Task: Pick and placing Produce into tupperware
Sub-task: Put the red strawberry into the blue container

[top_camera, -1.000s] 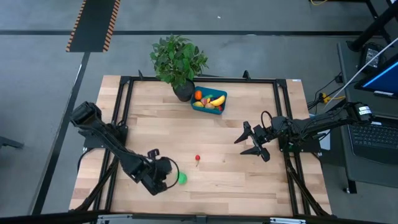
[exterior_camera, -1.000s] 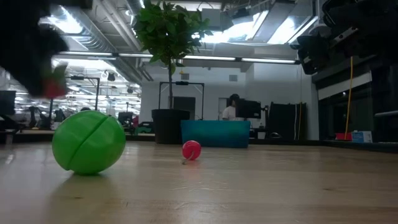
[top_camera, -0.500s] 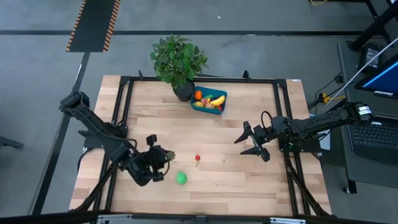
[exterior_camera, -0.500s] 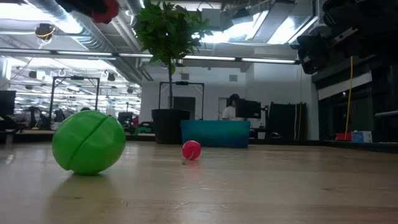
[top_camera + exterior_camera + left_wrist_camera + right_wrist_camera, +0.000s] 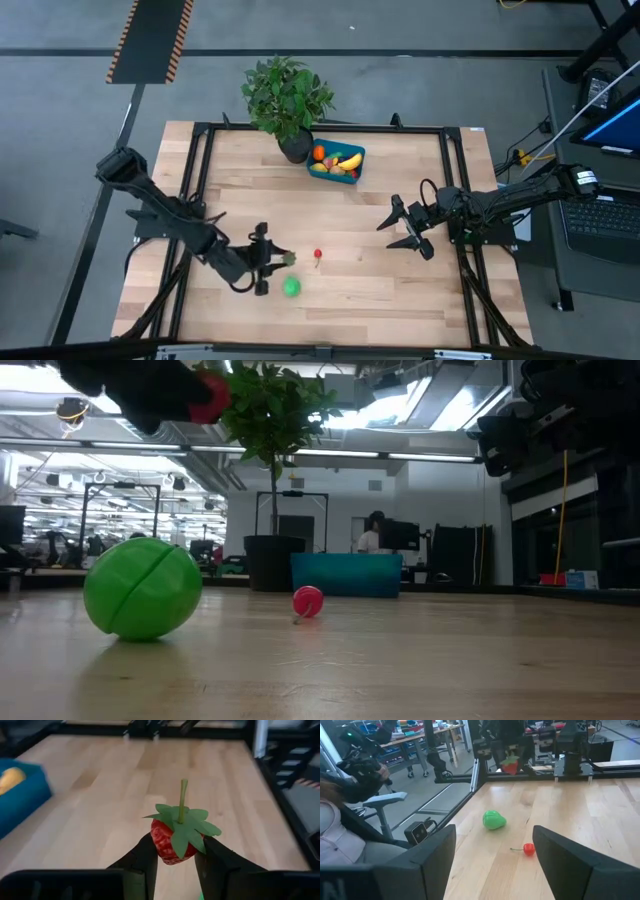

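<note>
Even, bright overhead light in the high view; the wooden table [image 5: 400, 290] shows only soft, short shadows under the arms. Low view is backlit: ceiling strip lights [image 5: 300, 452] and skylights glare white, the plant [image 5: 268, 420] and the dark shapes at the upper corners read as silhouettes, and the table surface close to the lens is soft. Left wrist view: strawberry [image 5: 176, 836] sharp, the table behind it blurred, fingers [image 5: 137, 865] dark. Right wrist view is fairly sharp, near fingers [image 5: 427, 862] dark and soft.

Strawberry [image 5: 172, 839] upright in my left gripper [image 5: 175, 857]; green piece [image 5: 291, 287] at 6 o'clock, cherry to the right of it; teal tupperware [image 5: 336, 163] part-filled, 12 o'clock.
</note>
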Controlling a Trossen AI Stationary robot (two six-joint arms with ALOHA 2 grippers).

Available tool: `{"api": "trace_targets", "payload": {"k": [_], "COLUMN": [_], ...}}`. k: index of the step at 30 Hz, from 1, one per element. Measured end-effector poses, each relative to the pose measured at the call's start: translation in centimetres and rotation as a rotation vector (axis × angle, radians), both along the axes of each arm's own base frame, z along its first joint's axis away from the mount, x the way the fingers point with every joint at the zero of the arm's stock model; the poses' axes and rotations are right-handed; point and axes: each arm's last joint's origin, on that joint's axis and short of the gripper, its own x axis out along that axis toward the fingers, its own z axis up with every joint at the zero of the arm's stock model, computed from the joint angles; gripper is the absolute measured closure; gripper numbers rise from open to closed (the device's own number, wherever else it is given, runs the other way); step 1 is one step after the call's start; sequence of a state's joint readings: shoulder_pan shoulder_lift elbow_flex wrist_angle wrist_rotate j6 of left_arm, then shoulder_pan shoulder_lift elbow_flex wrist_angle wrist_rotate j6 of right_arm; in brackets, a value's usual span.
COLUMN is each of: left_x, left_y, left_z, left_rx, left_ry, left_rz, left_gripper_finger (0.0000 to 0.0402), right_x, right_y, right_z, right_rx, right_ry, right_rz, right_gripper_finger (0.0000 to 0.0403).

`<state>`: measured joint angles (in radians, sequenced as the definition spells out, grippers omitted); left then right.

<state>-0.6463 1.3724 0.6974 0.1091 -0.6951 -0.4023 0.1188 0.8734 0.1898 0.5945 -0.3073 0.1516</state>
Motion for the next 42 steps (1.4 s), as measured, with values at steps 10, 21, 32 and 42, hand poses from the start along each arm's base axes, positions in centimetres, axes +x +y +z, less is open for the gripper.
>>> {"api": "trace_targets", "payload": {"k": [10, 21, 32, 42], "left_x": [0.1, 1.4, 5.2, 8.6], "left_y": [3.2, 6.7, 10.8, 13.7], "left_z": [-2.4, -2.3, -3.2, -3.4], "left_rx": [-0.034, -0.052, -0.020, 0.013], "left_ry": [-0.185, -0.260, -0.253, -0.259], "left_rz": [-0.138, -0.227, -0.305, -0.350], "left_gripper_finger": [0.0303, 0.0303, 0.0303, 0.0303], "right_x": [0.0, 0.1, 2.5, 6.0], "right_y": [0.0, -0.3, -0.2, -0.5], "right_z": [0.0, 0.1, 1.2, 1.8], "right_rx": [-0.002, -0.066, -0.162, -0.296], "right_ry": [-0.001, -0.032, -0.043, -0.013], "right_rz": [0.001, -0.105, -0.139, -0.269], "right_gripper_finger": [0.0137, 0.0137, 0.0137, 0.0137]}}
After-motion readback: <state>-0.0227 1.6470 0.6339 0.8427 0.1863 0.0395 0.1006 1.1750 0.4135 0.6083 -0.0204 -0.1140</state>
